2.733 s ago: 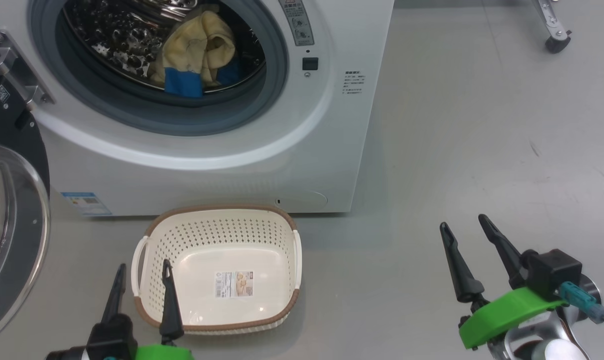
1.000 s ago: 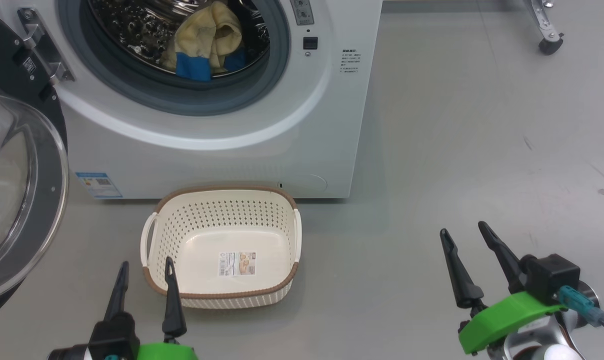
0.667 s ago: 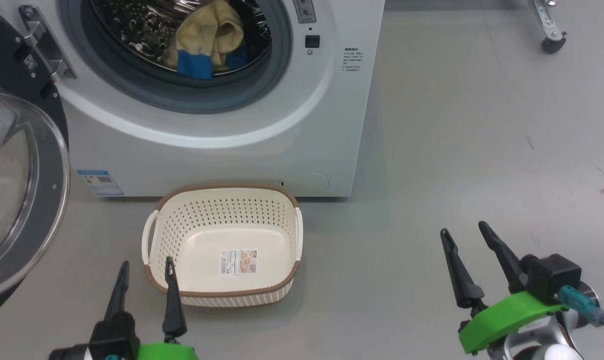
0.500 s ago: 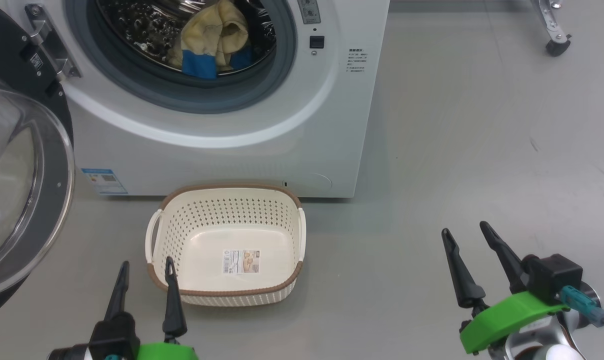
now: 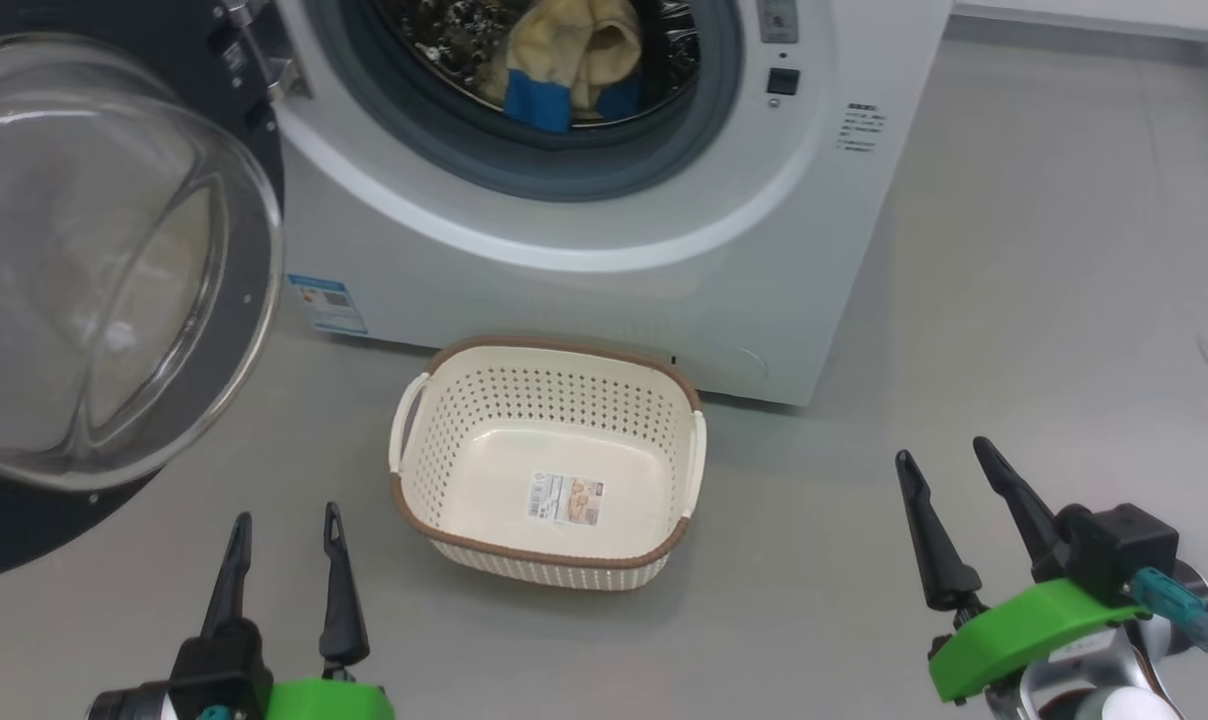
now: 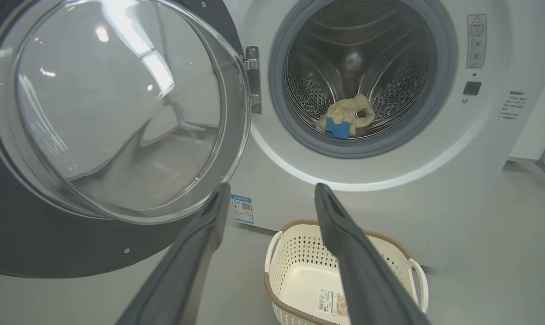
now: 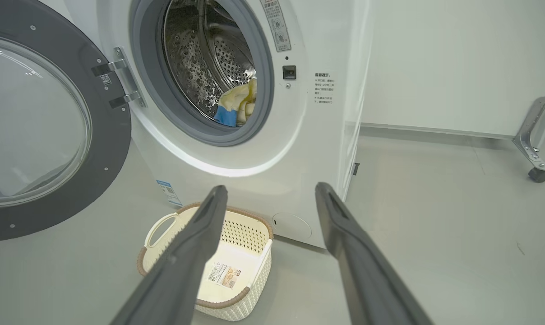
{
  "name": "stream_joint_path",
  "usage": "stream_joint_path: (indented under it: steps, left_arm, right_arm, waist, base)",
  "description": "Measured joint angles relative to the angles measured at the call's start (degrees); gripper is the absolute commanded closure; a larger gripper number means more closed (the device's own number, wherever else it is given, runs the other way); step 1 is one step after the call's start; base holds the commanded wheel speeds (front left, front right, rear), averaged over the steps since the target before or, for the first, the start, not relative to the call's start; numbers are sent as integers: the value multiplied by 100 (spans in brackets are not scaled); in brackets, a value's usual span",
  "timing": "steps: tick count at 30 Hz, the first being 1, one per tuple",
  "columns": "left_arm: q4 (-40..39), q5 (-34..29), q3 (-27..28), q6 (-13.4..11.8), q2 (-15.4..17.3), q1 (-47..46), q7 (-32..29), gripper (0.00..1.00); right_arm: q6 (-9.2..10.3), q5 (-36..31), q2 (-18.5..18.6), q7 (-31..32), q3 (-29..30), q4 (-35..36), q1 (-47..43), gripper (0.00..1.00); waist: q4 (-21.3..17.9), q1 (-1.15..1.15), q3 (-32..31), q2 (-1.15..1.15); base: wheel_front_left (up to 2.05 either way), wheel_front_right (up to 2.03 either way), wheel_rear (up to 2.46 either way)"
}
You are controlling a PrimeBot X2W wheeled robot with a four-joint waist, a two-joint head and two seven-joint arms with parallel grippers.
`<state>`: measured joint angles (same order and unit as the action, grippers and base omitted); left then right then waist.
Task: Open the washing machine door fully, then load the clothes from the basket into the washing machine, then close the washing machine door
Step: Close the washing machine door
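Door stood wide open at the left of washer, glossy black rim, bulging clear glass, cream-yellow clothes with blue patch lodged at drum's front edge, brown-rimmed perforated basket set on floor just before washer's base, left gripper and right gripper held spread, nothing gripped

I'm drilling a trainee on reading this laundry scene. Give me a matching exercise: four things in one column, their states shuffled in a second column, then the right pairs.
Things
1. clothes
2. basket
3. door
4. right gripper

States
a. jaws apart, holding nothing
b. swung open on its hinge
c. lying in the drum
d. empty

Pairs: 1-c; 2-d; 3-b; 4-a
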<state>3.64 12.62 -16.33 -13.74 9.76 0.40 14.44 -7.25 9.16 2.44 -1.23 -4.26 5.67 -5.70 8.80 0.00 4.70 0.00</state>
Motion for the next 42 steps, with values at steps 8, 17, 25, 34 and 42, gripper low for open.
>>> stream_joint_path:
  steps: [8, 17, 25, 34, 42]
  left_arm:
    - [-55, 22, 102, -9, -43, 109, 0, 0]
    - [-85, 23, 144, -8, -42, 208, 0, 0]
    - [-92, 23, 158, -8, -43, 210, 0, 0]
    - [-155, 41, 163, 5, -51, 209, 0, 0]
    - [-838, 1061, 516, 716, -337, 193, 0, 100]
  right_arm:
    - [0, -56, 0, 84, -91, 15, -14, 0]
    - [0, -10, -1, 100, -196, 3, -98, 0]
    - [0, -9, -1, 100, -220, -46, -99, 0]
    - [0, -9, -1, 99, -259, -57, -98, 0]
    - [0, -8, -1, 98, -201, -56, -101, 0]
  waist:
    - [898, 0, -78, 0]
    - [1464, 0, -185, 0]
    - [1519, 0, -220, 0]
    - [1473, 0, -197, 0]
    - [1556, 0, -225, 0]
  base:
    - [0, 0, 0]
    - [0, 0, 0]
    - [0, 0, 0]
    - [0, 0, 0]
    - [0, 0, 0]
